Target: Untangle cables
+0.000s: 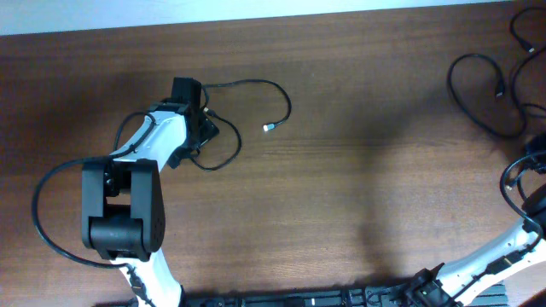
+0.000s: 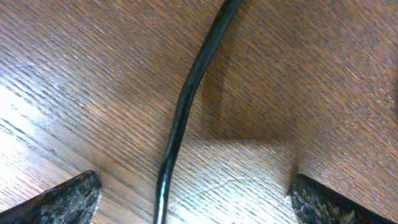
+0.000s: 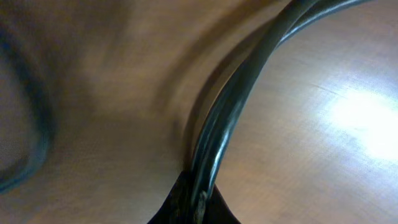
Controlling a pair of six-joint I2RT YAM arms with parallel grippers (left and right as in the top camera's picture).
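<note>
The cables run past the overhead view's right edge.

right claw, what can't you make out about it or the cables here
1. Right claw: overhead, mostly cut off by the right edge; right wrist, too close and blurred to show its grip.
2. Far-right cables: overhead, they run off the frame, so ends and count are unclear.
3. Left cable: overhead, the left arm covers part of it.

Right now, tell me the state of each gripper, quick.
Left gripper: open, straddling a loose cable, not gripping it.
Right gripper: closed on a second cable.
</note>
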